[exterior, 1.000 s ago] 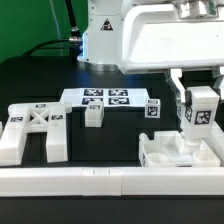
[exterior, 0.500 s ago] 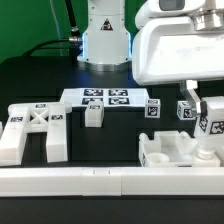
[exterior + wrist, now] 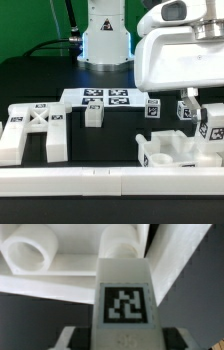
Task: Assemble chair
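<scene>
Exterior view: spotted the gripper (image 3: 207, 118) clamped on a tagged chair leg (image 3: 213, 130) at the view's right, down by the seat block (image 3: 168, 153), probably for plugging in. Noticed the X-braced frame (image 3: 35, 130) parked well apart, out of the way. Wrist view: saw that chair leg (image 3: 125, 291) pinched between both fingers (image 3: 72, 339), pointed toward the seat block's round socket (image 3: 30, 255), guessing for alignment.

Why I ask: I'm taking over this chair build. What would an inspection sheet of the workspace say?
Surface: black table, white rail along its front.
Job's things: cross-braced frame, small block, tagged block, second tagged block, seat piece, leg.
Clutter: nothing seen.
Grippers: fingers shut on the leg, at the seat piece.
Cables: black cable beside the arm base.
Surroundings: marker board on the table; green backdrop.
</scene>
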Action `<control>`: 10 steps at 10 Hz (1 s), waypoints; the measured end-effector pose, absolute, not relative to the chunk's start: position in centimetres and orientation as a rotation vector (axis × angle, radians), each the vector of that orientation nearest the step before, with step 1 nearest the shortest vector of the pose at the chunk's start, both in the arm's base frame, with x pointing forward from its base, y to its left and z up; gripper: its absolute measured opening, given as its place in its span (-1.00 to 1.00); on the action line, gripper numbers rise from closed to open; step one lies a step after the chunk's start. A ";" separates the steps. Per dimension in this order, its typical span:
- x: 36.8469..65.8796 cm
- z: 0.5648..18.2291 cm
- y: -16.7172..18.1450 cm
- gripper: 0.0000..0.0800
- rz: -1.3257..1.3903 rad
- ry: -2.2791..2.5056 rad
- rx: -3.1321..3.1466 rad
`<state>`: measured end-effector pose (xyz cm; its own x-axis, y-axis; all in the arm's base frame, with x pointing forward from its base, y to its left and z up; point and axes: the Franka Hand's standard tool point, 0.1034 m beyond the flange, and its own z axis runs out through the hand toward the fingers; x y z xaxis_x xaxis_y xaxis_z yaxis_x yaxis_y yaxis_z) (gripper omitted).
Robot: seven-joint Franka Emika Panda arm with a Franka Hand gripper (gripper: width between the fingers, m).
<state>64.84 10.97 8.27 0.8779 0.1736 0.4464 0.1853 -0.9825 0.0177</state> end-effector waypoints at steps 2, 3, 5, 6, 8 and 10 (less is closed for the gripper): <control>65.1 8.2 11.0 -0.27 -0.766 -0.289 -3.006; 65.1 8.2 11.0 -0.27 -0.796 -0.289 -2.998; 64.9 8.0 11.0 -0.27 -0.818 -0.301 -2.994; 64.9 8.0 11.0 -0.27 -0.819 -0.303 -2.994; 64.9 8.0 11.0 -0.27 -0.819 -0.303 -2.994; 64.9 8.0 11.0 0.46 -0.819 -0.304 -2.994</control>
